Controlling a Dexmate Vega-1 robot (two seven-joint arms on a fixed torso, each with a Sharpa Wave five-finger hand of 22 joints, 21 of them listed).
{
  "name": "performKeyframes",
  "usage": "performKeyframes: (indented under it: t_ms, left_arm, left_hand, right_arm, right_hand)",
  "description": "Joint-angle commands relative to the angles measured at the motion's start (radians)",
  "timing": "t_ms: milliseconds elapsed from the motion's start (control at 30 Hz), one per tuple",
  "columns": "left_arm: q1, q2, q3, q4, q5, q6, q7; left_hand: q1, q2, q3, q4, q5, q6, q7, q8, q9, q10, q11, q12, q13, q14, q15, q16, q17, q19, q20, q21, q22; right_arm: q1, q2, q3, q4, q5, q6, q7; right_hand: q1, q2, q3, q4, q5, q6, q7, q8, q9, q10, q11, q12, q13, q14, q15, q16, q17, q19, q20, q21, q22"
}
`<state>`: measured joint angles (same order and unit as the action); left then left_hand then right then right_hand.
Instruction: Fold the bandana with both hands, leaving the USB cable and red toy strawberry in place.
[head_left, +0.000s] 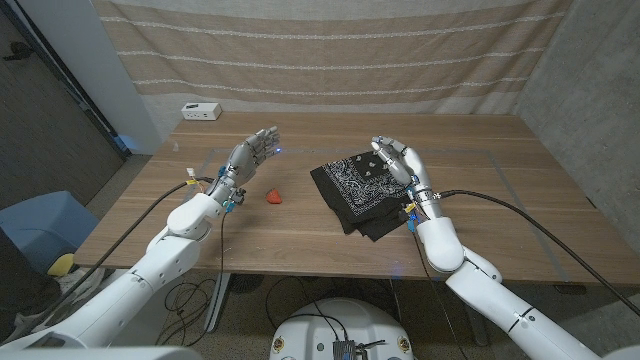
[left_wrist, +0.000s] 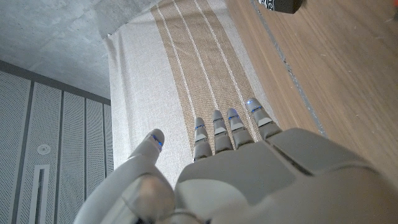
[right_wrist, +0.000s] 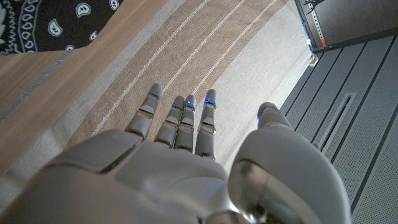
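Soft, even indoor light covers the wooden desk (head_left: 300, 215) in the head view, with no hard glare. Faint shadows lie just beside the black bandana (head_left: 362, 192) and under both arms. The room corners around the desk are dimmer, and straight lines bow slightly near the picture's edges. In the wrist views, the left hand (left_wrist: 249, 174) and right hand (right_wrist: 180, 168) look slightly soft up close, with small blue lights glowing on the fingertips (right_wrist: 210, 94).
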<state>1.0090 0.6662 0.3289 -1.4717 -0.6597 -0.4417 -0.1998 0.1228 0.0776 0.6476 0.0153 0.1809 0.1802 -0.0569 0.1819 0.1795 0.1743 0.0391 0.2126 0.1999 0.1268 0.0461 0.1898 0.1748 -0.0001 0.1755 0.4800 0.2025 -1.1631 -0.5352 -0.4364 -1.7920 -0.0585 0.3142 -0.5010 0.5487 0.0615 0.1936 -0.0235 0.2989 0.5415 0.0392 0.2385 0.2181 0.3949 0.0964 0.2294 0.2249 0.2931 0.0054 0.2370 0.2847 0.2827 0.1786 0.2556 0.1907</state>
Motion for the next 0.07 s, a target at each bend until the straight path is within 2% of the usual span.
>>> performKeyframes:
  t_ms: [33, 67]
  left_arm:
    - [0.049, 0.01, -0.046, 0.021, -0.053, 0.006, 0.014]
    - [0.063, 0.005, -0.058, 0.027, -0.068, 0.002, 0.027]
  left_hand:
    - [0.005, 0.0, 0.004, -0.005, -0.003, -0.011, -0.001, 0.0, 0.001, -0.011, 0.0, -0.004, 0.003, -0.009, 0.0, -0.006, 0.002, -0.004, 0.002, -0.002, 0.002]
    - [0.004, 0.0, 0.003, -0.005, -0.003, -0.011, -0.001, 0.0, 0.001, -0.011, 0.002, -0.004, 0.003, -0.009, 0.001, -0.006, 0.003, -0.003, 0.002, -0.002, 0.002]
  right_arm:
    - [0.054, 0.057, 0.016, 0.039, 0.061, 0.023, 0.009]
    - [0.076, 0.071, 0.01, 0.049, 0.07, 0.038, 0.017]
  right_hand:
    - [0.013, 0.002, 0.004, -0.01, -0.004, 0.005, 0.0, -0.002, -0.002, 0.009, 0.001, 0.003, 0.001, 0.008, 0.0, 0.007, 0.001, 0.019, -0.003, 0.007, 0.001]
    - [0.015, 0.003, 0.006, -0.012, -0.005, 0.004, 0.0, -0.003, -0.002, 0.008, 0.001, 0.002, 0.001, 0.008, -0.002, 0.006, 0.001, 0.023, -0.007, 0.008, 0.001]
